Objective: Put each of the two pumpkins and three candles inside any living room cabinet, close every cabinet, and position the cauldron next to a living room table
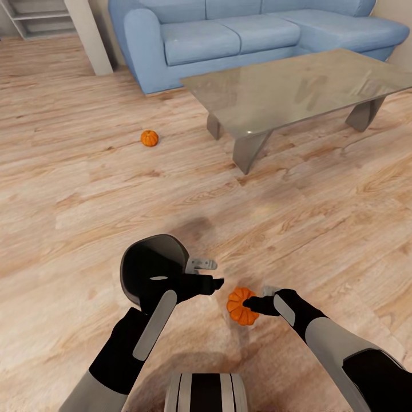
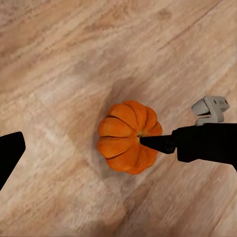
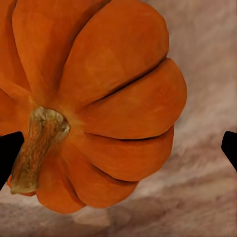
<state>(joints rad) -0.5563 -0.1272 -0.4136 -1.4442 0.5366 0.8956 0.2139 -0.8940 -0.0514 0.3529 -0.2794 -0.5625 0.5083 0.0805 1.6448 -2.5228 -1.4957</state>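
No writing or labels can be read. Your right tool (image 1: pixel 258 300) is spread open around a ribbed orange pumpkin (image 1: pixel 241 306) with a tan stem, on the near floor (image 1: pixel 86 189). Your left tool (image 1: pixel 216 273) hangs open just left of it. Another pumpkin (image 1: pixel 149 138) lies far left, left of the glass bench (image 1: pixel 297 91).

Open floor (image 1: pixel 320 229) surrounds the near pumpkin (image 1: pixel 240 305).

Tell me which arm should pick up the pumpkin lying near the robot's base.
Right. The right gripper is already at the near pumpkin, its jaws spread open with the pumpkin between them in the right wrist view. The left gripper hovers beside the cauldron, away from the pumpkin.
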